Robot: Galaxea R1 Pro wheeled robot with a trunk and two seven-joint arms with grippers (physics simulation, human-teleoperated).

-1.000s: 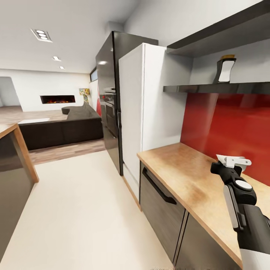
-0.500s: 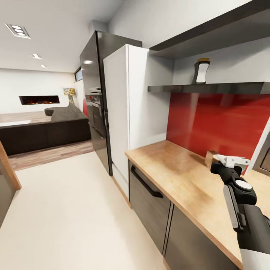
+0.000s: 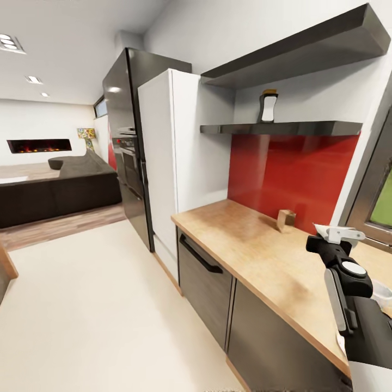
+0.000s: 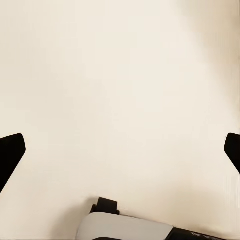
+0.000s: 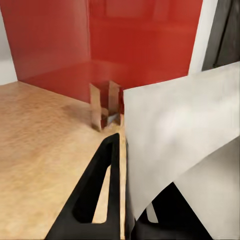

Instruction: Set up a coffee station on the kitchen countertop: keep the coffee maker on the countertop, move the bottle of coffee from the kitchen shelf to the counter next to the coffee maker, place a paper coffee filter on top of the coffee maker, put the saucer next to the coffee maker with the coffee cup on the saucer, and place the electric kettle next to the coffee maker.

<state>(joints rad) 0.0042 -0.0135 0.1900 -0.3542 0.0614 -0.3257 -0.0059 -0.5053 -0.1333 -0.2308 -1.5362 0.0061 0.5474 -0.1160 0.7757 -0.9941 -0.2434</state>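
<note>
Left gripper (image 4: 120,150) spread wide over pale floor (image 4: 120,75), holding nothing. Left of the countertop (image 3: 256,256): white fridge (image 3: 179,158). Above it, on the dark shelf (image 3: 277,128): bottle of coffee (image 3: 267,105). Over its right part: right gripper (image 3: 338,235), clamped on the paper coffee filter (image 5: 175,145).

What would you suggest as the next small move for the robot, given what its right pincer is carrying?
Probably keep turning right along the kitchen countertop to bring the coffee maker into view. The right pincer is shut on the paper coffee filter, which belongs on top of that machine, while the bottle of coffee sits on the shelf for later.
</note>
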